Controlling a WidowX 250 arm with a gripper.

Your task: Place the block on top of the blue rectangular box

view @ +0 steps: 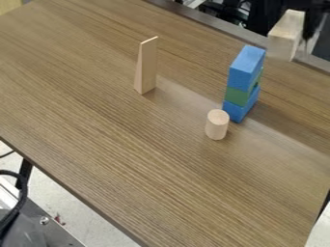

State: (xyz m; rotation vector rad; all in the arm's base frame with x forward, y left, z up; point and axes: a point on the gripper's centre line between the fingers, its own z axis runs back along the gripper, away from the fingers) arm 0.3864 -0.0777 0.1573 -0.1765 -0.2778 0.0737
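At the upper right of the camera view, the dark gripper (312, 23) is shut on a pale wooden block (285, 36). The block is up in the air, to the right of and above a stack, and apart from it. On top of that stack lies a blue rectangular box (247, 67). Under it are a green block (238, 95) and a lower blue block (236, 111), both resting in line with it. The blue box's upper face is bare.
A small wooden cylinder (217, 124) stands upright just in front of the stack. A tall, thin wooden wedge (146, 65) stands further left on the brown table (122, 144). The table's far edge runs along the upper right, with dark equipment behind it.
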